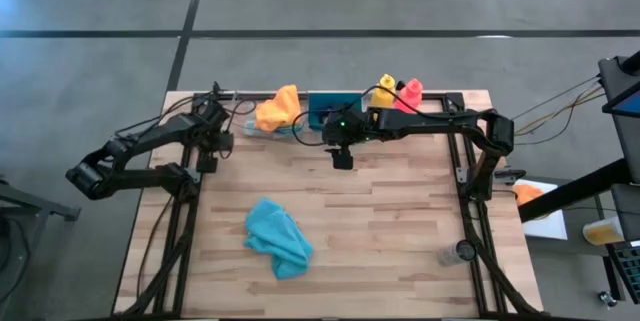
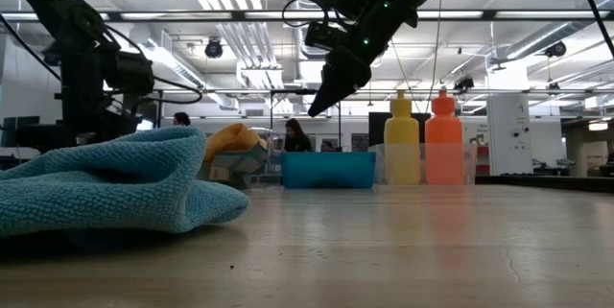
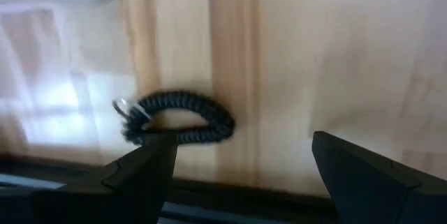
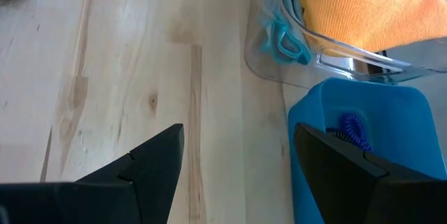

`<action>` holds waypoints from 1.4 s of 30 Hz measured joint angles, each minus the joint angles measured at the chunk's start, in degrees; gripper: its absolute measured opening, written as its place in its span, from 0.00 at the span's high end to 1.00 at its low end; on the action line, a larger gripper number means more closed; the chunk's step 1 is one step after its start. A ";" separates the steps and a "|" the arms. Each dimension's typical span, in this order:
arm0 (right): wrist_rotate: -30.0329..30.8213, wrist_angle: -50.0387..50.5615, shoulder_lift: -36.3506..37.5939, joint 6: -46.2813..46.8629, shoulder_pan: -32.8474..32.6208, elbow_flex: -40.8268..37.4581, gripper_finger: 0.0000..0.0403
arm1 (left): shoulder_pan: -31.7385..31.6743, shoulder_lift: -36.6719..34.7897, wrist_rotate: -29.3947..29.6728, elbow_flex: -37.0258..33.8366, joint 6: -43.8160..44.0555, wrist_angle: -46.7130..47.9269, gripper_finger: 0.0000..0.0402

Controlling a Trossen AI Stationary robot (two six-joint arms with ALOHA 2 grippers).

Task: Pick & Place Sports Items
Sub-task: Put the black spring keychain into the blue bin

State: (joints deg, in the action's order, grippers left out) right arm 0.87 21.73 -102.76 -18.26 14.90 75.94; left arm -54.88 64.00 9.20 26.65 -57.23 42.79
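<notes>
One teal cloth (image 1: 279, 238) lies loose mid-table, near front, long axis running diagonal toward front-right. Looks light, soft, floppy; best pinched at a raised fold. Right gripper (image 1: 342, 155) hovers open, empty, by the bin (image 1: 328, 109); left gripper (image 1: 214, 132) open, empty, at back-left. Low view: cloth (image 2: 106, 191) bunched in a low heap. Right wrist: orange cloth (image 4: 363, 11) sits in a tray (image 4: 279, 63).
</notes>
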 joint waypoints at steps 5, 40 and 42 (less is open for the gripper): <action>0.02 -0.06 0.00 0.00 0.00 0.00 0.32 | 0.03 2.13 -4.05 0.03 0.03 -1.11 0.16; 0.02 -0.08 0.00 0.22 0.00 -0.09 0.32 | 0.30 7.76 -5.85 2.09 3.05 2.93 0.62; 0.01 -0.08 0.00 0.23 -0.01 -0.09 0.32 | 0.31 7.75 -5.10 2.00 2.34 2.89 0.73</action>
State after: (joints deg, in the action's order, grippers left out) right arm 0.88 21.65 -102.76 -18.04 14.89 75.85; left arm -54.57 71.75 4.10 28.66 -54.89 45.68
